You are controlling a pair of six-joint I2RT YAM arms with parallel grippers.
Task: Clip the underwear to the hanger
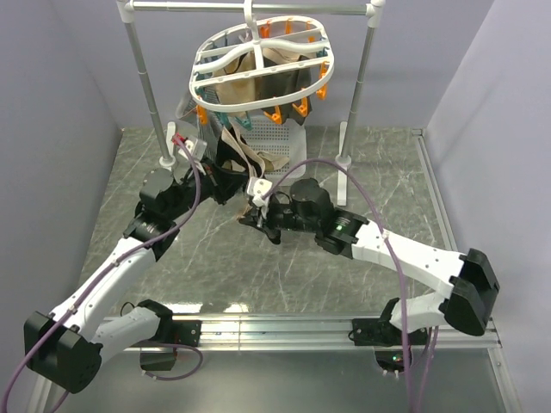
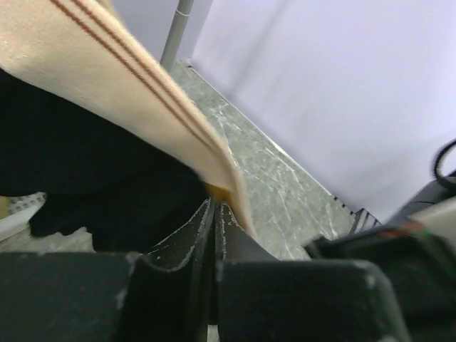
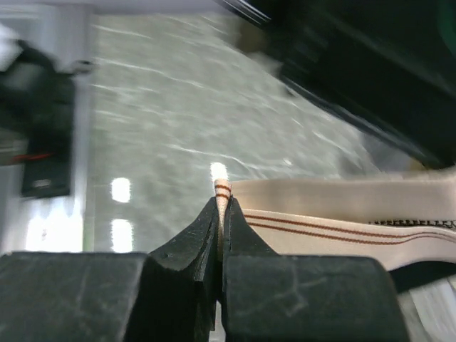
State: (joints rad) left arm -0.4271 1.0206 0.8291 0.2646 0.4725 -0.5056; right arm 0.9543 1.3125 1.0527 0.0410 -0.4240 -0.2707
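Left claw (image 2: 216, 208) and right claw (image 3: 222, 205) each clamp the tan waistband of the underwear (image 2: 92, 178), below the hanger (image 1: 256, 50).

No lettering, label, brand, number or sign can be read in any of the three views.

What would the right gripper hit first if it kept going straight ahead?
The right gripper pinches the underwear waistband; beyond that, probably the marbled table, with the left arm off to one side. Depth is unclear.
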